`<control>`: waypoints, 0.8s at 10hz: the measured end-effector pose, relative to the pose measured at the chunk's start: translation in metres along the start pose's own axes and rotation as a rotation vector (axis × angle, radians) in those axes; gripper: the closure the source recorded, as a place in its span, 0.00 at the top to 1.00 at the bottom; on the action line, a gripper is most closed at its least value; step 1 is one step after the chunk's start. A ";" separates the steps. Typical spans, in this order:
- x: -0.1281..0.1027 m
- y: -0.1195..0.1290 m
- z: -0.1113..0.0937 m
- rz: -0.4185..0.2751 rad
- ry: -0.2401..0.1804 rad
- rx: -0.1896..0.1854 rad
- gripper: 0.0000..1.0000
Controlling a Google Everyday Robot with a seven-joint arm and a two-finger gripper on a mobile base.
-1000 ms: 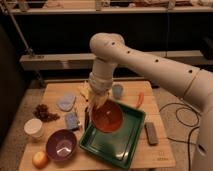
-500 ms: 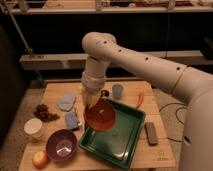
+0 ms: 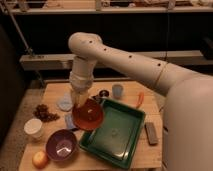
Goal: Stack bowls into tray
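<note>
The orange-red bowl point(image 3: 88, 115) hangs tilted from my gripper point(image 3: 81, 102), which is shut on its far rim. It is held above the table over the left rim of the dark-green tray point(image 3: 122, 137). The tray lies at the front right of the table with nothing in it. The purple bowl point(image 3: 61, 145) sits upright on the table, left of the tray and in front of the held bowl.
A white cup point(image 3: 34, 128) and an orange fruit point(image 3: 40, 159) are at the front left. A brown cluster point(image 3: 44, 113), a pale blue piece point(image 3: 64, 103), a grey-blue cup point(image 3: 117, 91), an orange stick point(image 3: 140, 100) and a grey bar point(image 3: 151, 133) surround the tray.
My gripper has carried the orange-red bowl leftward, from over the tray's inside to above its left rim. The purple bowl and the tray have not moved.
</note>
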 end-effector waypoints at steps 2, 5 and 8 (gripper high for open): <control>-0.011 -0.016 0.007 0.010 -0.011 -0.011 0.00; -0.028 -0.037 0.018 0.010 -0.016 -0.030 0.00; -0.045 -0.059 0.033 0.027 -0.019 -0.057 0.00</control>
